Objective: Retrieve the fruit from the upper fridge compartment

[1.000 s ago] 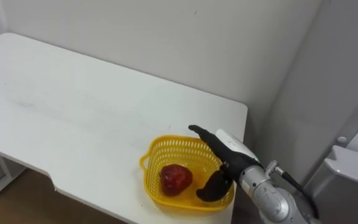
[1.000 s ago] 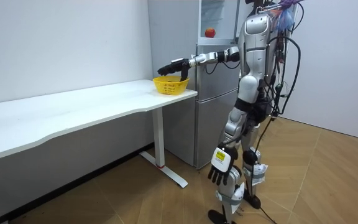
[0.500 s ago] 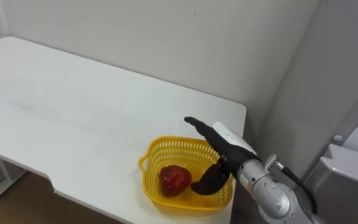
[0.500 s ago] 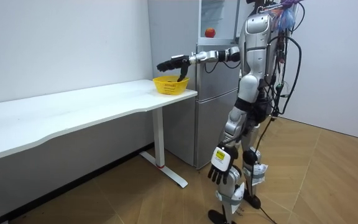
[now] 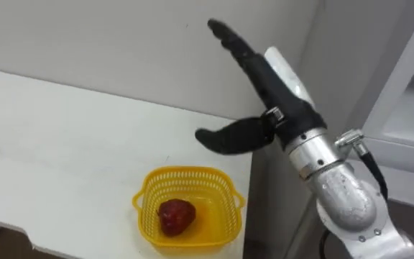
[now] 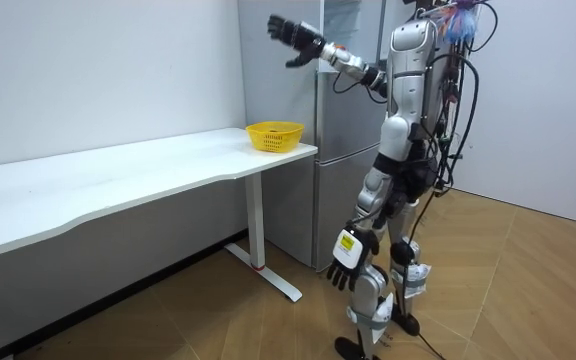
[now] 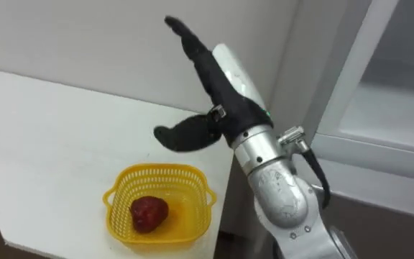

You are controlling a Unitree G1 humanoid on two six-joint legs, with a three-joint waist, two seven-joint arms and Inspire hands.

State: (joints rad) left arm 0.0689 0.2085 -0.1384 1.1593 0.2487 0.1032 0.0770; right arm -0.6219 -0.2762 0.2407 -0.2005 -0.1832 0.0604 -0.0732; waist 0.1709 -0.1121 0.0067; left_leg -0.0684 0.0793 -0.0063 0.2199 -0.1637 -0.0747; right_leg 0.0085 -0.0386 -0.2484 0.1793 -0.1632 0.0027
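The robot's right hand (image 5: 268,97) is held high beside the fridge (image 6: 340,150), fingers straight, thumb spread, holding nothing. Well below the hand, a red fruit (image 5: 175,216) lies in a yellow basket (image 5: 185,173) at the tabletop's (image 5: 63,144) corner. The left hand (image 6: 346,262) hangs relaxed at the robot's side.

Red fruit (image 5: 175,216), yellow lattice basket (image 5: 187,179), white table (image 5: 63,144)

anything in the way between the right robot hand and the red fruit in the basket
Nothing visible does. The right robot hand hovers open in the air, and the red fruit lies uncovered lower down in the open-topped yellow basket. Only the basket's low wall surrounds it.
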